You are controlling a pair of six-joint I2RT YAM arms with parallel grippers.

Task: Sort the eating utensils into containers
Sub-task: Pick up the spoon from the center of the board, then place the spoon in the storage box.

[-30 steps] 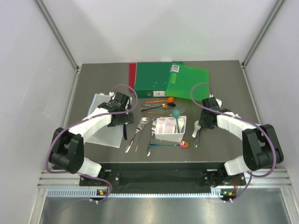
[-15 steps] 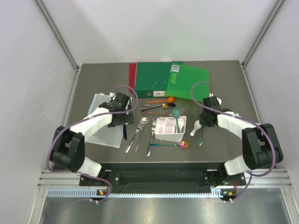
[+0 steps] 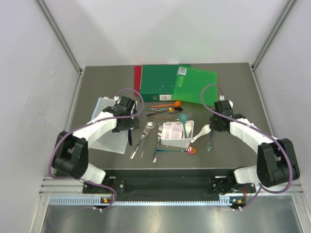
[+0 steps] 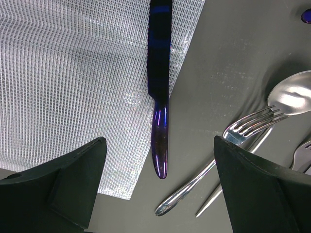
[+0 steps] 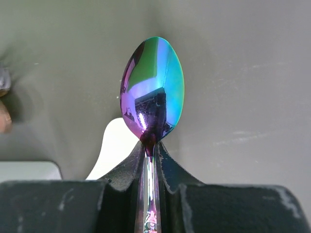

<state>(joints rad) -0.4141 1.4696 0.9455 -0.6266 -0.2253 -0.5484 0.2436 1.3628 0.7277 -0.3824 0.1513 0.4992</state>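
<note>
My right gripper [image 3: 214, 128] [image 5: 152, 145] is shut on the neck of a rainbow-metallic spoon [image 5: 153, 87] [image 3: 210, 143], whose bowl sticks out past the fingertips, right of the white divided bin [image 3: 170, 140]. A teal spoon [image 3: 183, 121] leans in the bin. A white spoon [image 3: 201, 132] [image 5: 114, 150] lies just left of the held one. My left gripper [image 3: 127, 127] [image 4: 158, 165] stands open over a dark blue knife [image 4: 159, 97] [image 3: 129, 136], a finger on each side and apart from it. Silver forks [image 4: 243, 133] [image 3: 143, 138] lie to its right.
Orange and other utensils [image 3: 167, 108] lie behind the bin, and a rainbow piece [image 3: 172, 150] lies in front of it. Green folders [image 3: 187, 83] and a red one [image 3: 138, 80] lie at the back. A clear gridded sheet [image 3: 108, 133] [image 4: 73, 73] lies under my left arm.
My right gripper has closed on the rainbow spoon and lifted it slightly. The left arm has stayed still and open.
</note>
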